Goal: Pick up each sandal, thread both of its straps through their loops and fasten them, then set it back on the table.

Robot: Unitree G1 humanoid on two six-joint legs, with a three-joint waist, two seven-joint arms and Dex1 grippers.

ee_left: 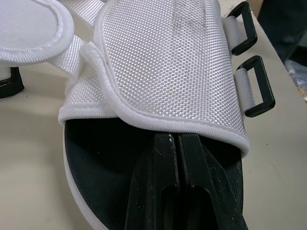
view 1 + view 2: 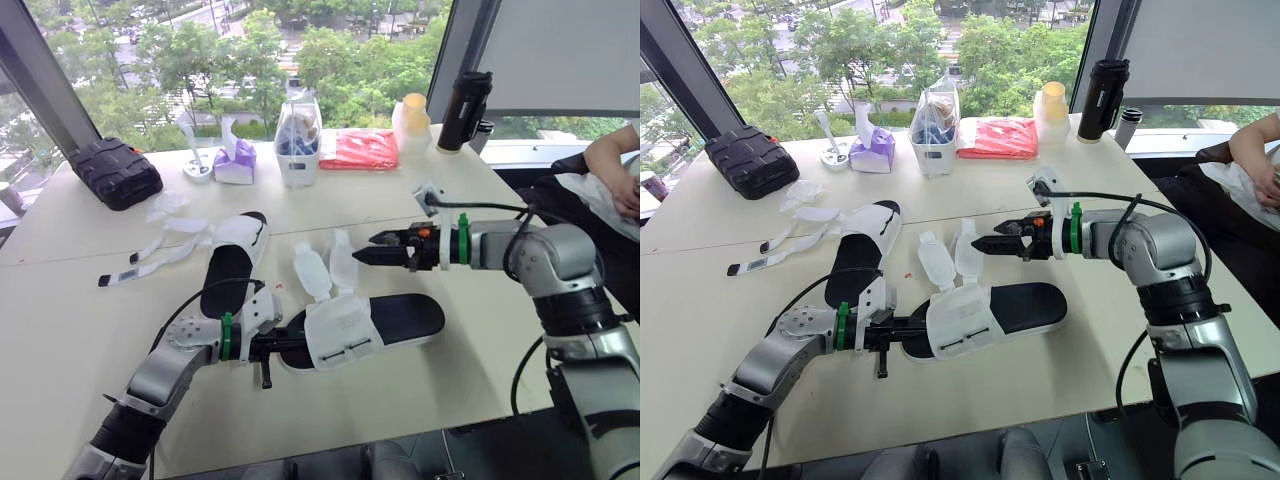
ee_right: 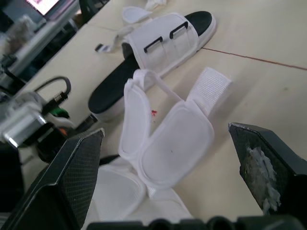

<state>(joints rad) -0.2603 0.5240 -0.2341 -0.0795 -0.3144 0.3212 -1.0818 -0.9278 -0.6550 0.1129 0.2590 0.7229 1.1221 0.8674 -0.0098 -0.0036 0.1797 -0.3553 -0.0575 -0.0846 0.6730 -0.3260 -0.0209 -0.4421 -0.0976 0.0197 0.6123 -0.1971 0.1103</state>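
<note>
Now, near sandal: laid flat on the table, close to the front edge.
Its two straps: left undone, stood up at the far side, not put through the black loops.
Left gripper: pushed in under the white band, fingers pressed together, nothing seen between them.
Right gripper: held just beside the straps, fingers spread wide.
Far sandal: laid behind, straps undone too.
</note>
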